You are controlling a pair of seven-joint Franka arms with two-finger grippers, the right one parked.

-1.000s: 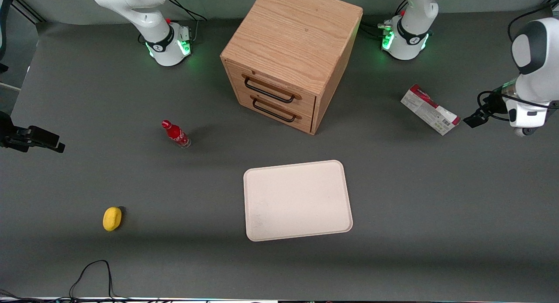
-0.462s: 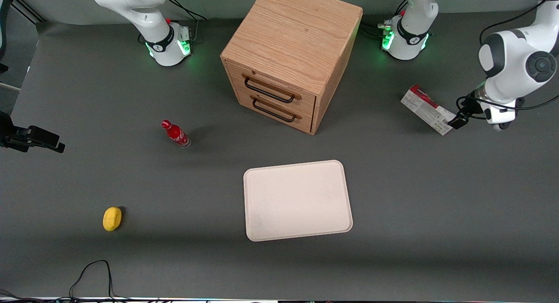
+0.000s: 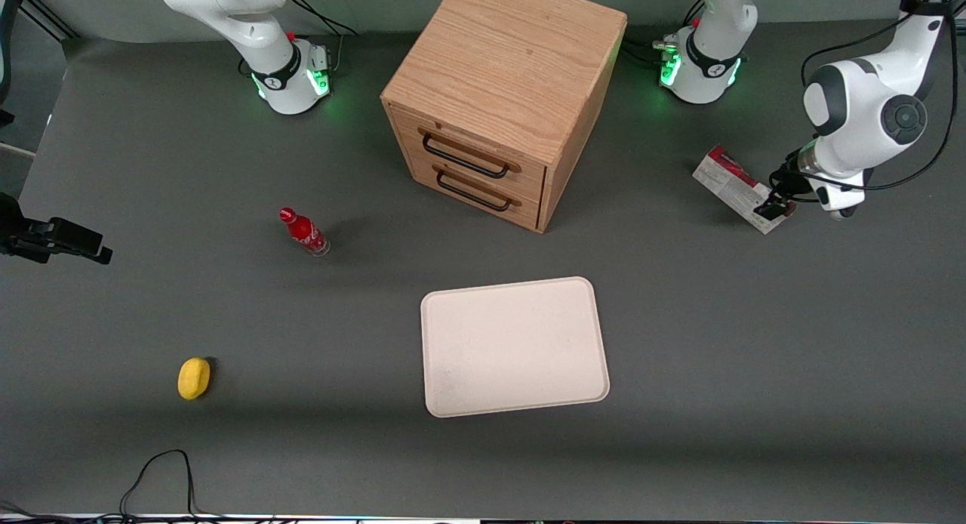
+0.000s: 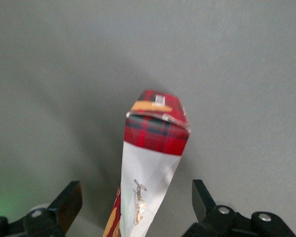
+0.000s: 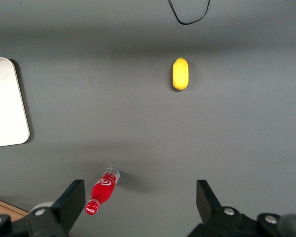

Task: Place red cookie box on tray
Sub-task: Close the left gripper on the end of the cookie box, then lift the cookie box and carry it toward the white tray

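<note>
Left arm swung in; gripper now over red cookie box end, fingers spread.

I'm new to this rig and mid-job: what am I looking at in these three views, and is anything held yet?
Four robot arms stand at a grey table. The front view looks down on everything; each wrist view looks past one arm's fingers. The working arm's gripper hangs open over the red cookie box, fingers either side of it in its wrist view, not gripping. The tray lies bare, nearer the front camera than the wooden drawer cabinet. A red bottle and a yellow object sit toward the parked arm's end.
</note>
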